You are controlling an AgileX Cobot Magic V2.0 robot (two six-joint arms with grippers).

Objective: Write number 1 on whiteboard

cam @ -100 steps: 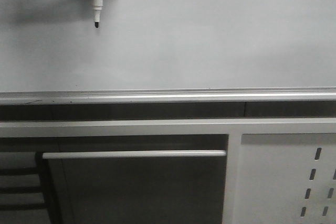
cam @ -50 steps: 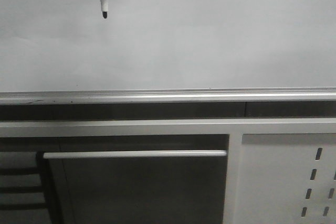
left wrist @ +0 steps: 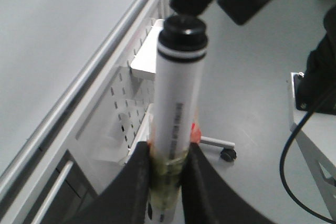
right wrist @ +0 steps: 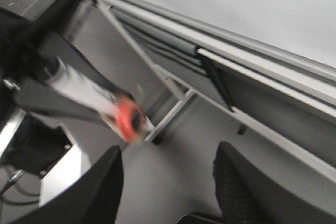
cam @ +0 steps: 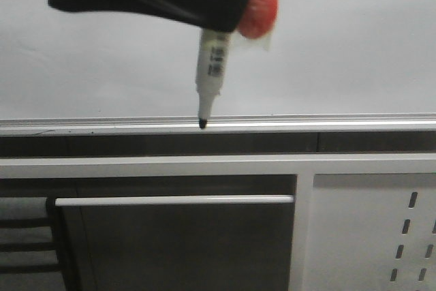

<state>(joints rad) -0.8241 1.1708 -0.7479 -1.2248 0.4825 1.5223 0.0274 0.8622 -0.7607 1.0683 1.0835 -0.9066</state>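
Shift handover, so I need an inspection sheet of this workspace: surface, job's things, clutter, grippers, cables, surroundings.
Surface: whiteboard pale grey-white, no pen stroke seen; metal rail along its lower edge.
Job's things: white marker, cap off, black tip down in front of the rail in the front view; contact cannot be told. Number 1: nothing seen.
Clutter: nothing seen.
Grippers: left gripper shut on the marker; right gripper open, holding nothing.
Cables: black cable looping beside a stand, right side of the left wrist view.
Surroundings: slotted white panel and horizontal bar below the board.
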